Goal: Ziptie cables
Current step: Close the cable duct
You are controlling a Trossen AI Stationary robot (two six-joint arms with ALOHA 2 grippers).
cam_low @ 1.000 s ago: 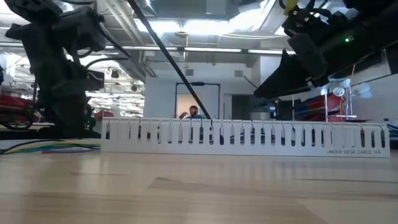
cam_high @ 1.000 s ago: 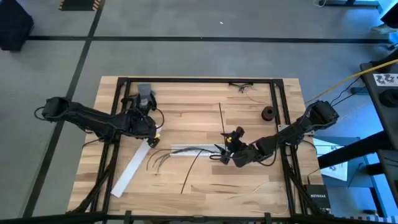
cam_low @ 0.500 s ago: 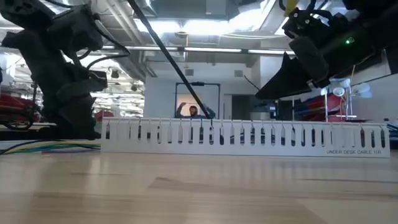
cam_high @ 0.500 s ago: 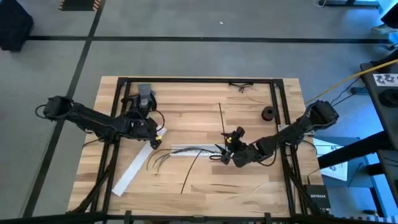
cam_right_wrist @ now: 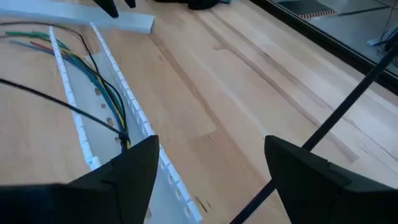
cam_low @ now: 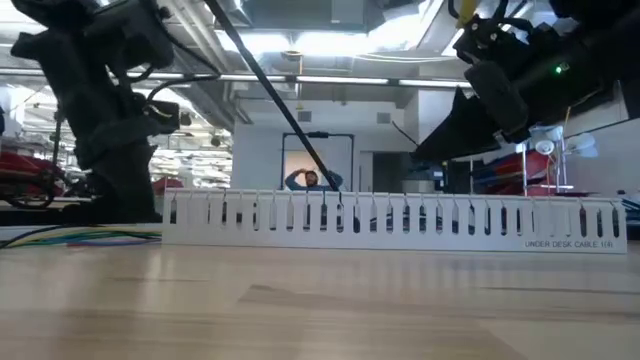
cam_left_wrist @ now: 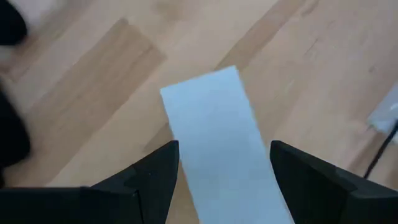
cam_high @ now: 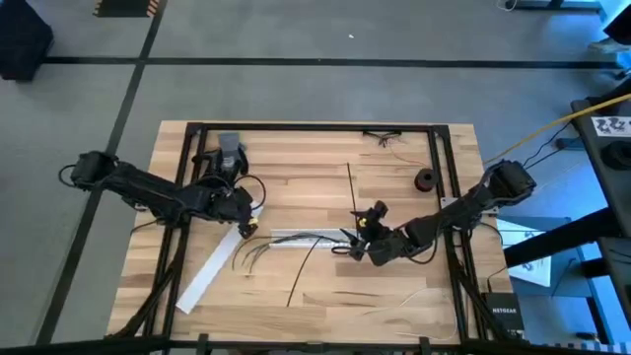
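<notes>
your left end effector point(cam_left_wrist: 224, 163) hovers with fingers spread over the end of a flat white strip point(cam_high: 212, 266) on the surface point(cam_high: 315, 158). your right end effector point(cam_right_wrist: 211, 155), fingers also apart, sits near the perforated white channel point(cam_right_wrist: 102, 118), where the cables point(cam_right_wrist: 93, 68) lie.

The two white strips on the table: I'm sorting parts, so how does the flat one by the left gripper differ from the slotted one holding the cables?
The flat white strip is plain and smooth; the slotted cable tray has toothed side walls. The strip lies diagonally with one end under the left gripper, whose fingers are open. The tray lies crosswise mid-table, holding the cables, near the right gripper. Both are white, long and lie flat on the table.
</notes>
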